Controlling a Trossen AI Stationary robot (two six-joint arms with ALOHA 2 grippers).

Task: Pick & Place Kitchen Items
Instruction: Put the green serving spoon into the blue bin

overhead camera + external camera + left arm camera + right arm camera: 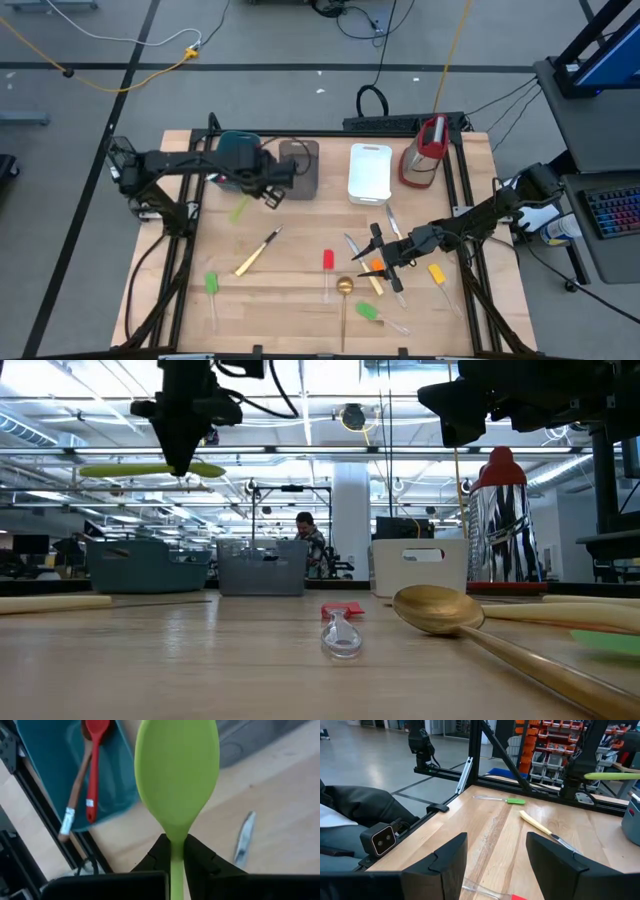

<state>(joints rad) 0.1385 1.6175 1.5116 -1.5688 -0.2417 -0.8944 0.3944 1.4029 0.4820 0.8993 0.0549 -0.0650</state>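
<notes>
My left gripper (270,193) is shut on a green silicone spoon (240,209), high above the table near the teal tub (238,152); the spoon also shows level in the low view (150,470). A red spoon (92,765) and a wooden spoon (75,795) lie in the teal tub. My right gripper (385,256) is open and empty, over the slim utensils at the table's near right; its fingers (447,856) stand apart. A gold spoon (344,290), a red-headed spatula (327,262) and a pale-handled knife (258,250) lie flat on the table. My left gripper pinches the green spoon's neck (175,842), just behind the wide head (177,770), between its two fingers. The fingers (183,455) come from above, pointing down, and lie across the handle. The spoon is lifted clear and sits level.
A grey tub (300,165), a white tub (369,172) and a red-and-clear jug (425,150) stand along the far edge. Green-headed spatulas (212,285) (370,312), a yellow one (437,272) and knives (350,245) lie on the near half. A person shows far behind the table (310,540).
</notes>
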